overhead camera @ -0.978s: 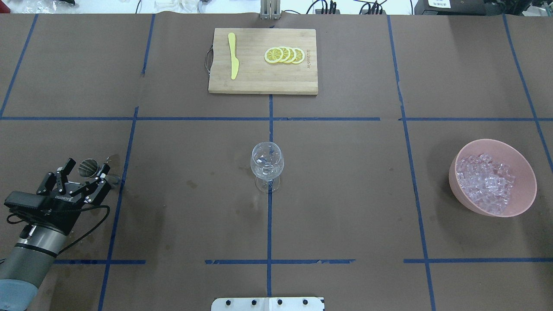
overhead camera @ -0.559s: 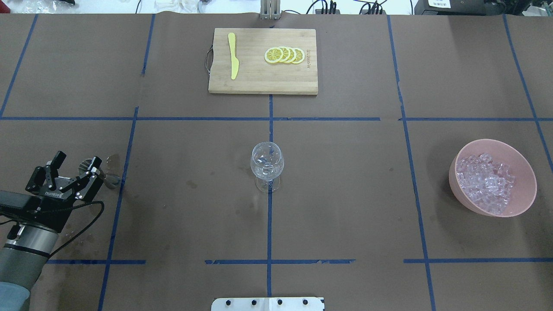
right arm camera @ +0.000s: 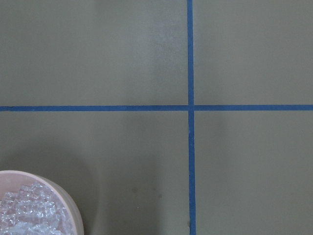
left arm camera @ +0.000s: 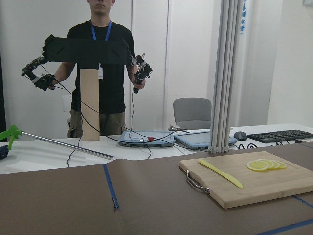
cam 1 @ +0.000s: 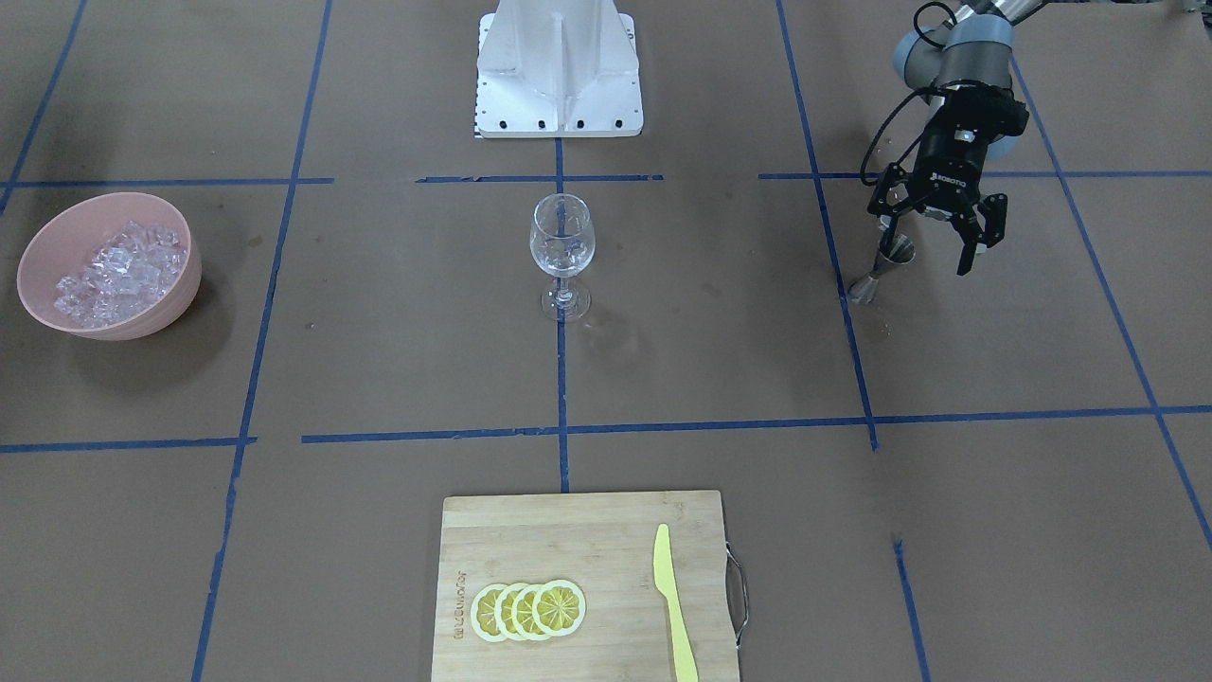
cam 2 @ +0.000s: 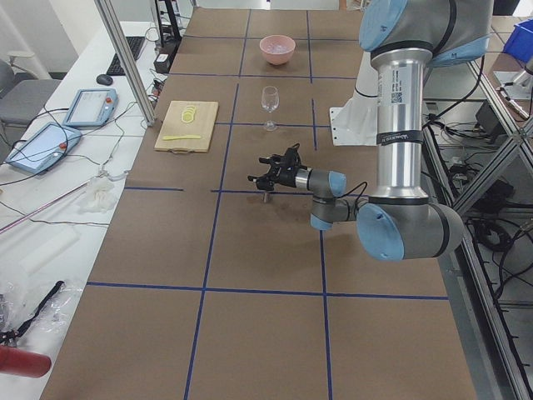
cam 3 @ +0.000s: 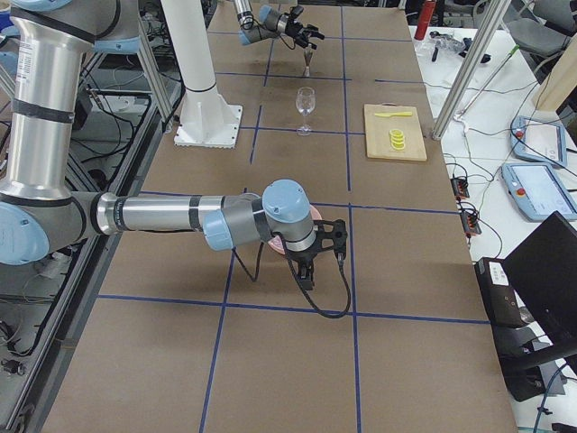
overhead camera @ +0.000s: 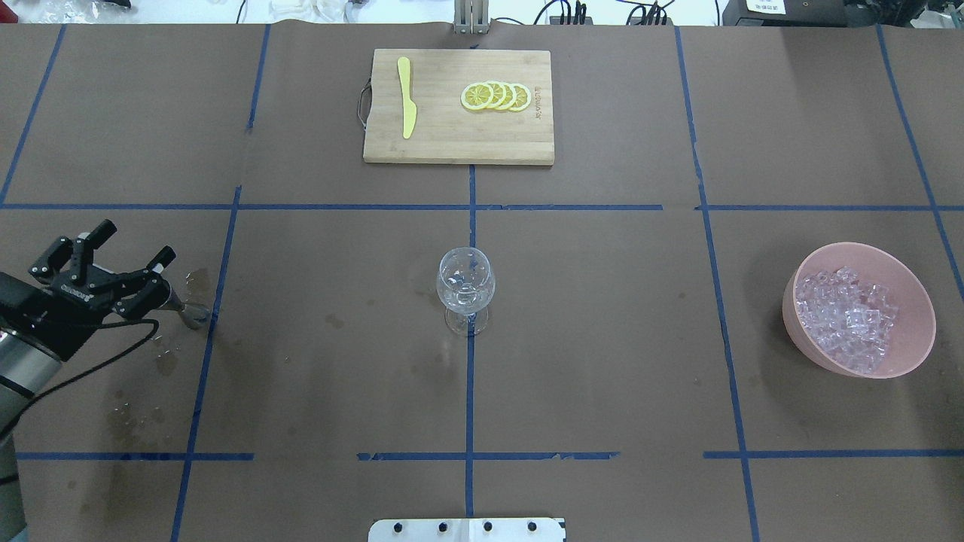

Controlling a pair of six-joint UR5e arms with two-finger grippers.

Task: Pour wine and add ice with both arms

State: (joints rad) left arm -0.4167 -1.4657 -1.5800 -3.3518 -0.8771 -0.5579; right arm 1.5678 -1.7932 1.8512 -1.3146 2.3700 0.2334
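Note:
My left gripper [overhead camera: 138,239] is open and empty at the table's left edge; it also shows in the front view [cam 1: 933,244]. A small metal jigger [overhead camera: 192,312] stands free on the table just beside it, also seen in the front view [cam 1: 881,268]. A clear wine glass [overhead camera: 465,286] stands at the table's middle. A pink bowl [overhead camera: 907,354] of ice [overhead camera: 847,316] sits at the right. My right gripper [cam 3: 317,257] shows only in the exterior right view, near the bowl; it is open. The right wrist view catches the bowl's rim [right arm camera: 68,200].
A wooden cutting board [overhead camera: 452,143] with a yellow knife [overhead camera: 407,98] and lemon slices [overhead camera: 497,96] lies at the far middle. Wet spots [overhead camera: 162,354] mark the paper near the jigger. The white pedestal base [cam 1: 559,85] stands at the robot's side.
My left gripper, open around the jigger's top a second ago, has drawn away to the left. The jigger stays standing on the table.

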